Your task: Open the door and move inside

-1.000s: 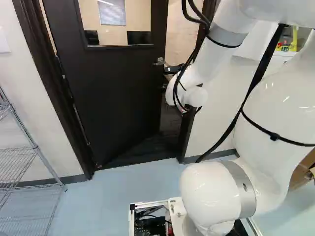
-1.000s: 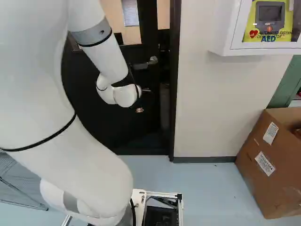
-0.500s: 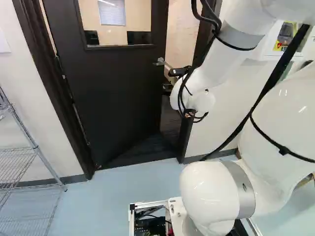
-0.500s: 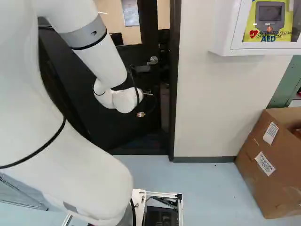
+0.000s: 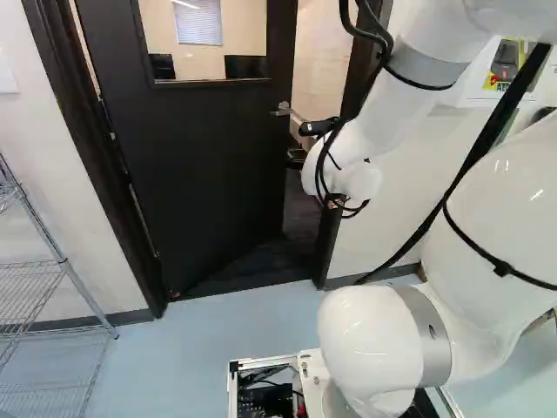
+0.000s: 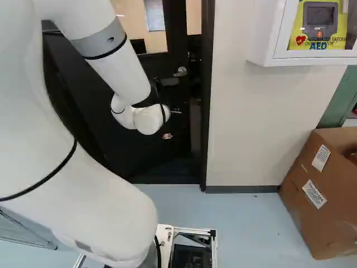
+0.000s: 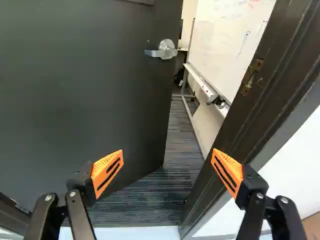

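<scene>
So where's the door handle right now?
In the left base view, the handle sits near the free edge of the door, below and right of its window and left of the arm; the wrist view shows it ahead of the open gripper.

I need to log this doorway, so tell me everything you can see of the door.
The door is a dark, nearly black, flat slab, wood or metal I cannot tell, hinged at its left in the left base view. Its upper part has a framed window; a silver lever handle sits near its free edge. It stands upright and ajar, swung away from the robot into the carpeted room, leaving a gap to the latch-side frame. The open gripper grips no part of it.
</scene>
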You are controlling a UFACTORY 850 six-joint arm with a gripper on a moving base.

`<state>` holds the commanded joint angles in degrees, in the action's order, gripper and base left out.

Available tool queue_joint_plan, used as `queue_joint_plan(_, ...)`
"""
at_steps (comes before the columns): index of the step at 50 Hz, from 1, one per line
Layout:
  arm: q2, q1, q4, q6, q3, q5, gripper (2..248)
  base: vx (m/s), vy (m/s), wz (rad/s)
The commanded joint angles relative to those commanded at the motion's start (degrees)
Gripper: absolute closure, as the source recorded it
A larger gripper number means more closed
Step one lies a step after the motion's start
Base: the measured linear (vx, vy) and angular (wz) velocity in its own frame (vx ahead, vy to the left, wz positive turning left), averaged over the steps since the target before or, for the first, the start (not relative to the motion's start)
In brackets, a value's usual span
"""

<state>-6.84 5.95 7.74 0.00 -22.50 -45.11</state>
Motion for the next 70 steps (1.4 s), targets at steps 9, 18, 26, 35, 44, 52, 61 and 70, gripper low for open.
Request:
queue_joint_plan(9,0.0,0.0,0.0,0.0,0.0,0.0,3,0.0,0.0,0.0)
queue_joint_plan(18,0.0,0.0,0.0,0.0,0.0,0.0,3,0.0,0.001,0.015)
queue_joint_plan(26,0.0,0.0,0.0,0.0,0.0,0.0,3,0.008,0.005,-0.001)
queue_joint_plan(35,0.0,0.0,0.0,0.0,0.0,0.0,3,0.02,0.016,0.006)
queue_joint_plan(44,0.0,0.0,0.0,0.0,0.0,0.0,3,0.043,0.052,0.1)
queue_joint_plan(52,0.0,0.0,0.0,0.0,0.0,0.0,3,0.059,0.075,0.153)
queue_joint_plan(61,0.0,0.0,0.0,0.0,0.0,0.0,3,0.092,0.103,0.193)
queue_joint_plan(70,0.0,0.0,0.0,0.0,0.0,0.0,3,0.119,0.095,0.067)
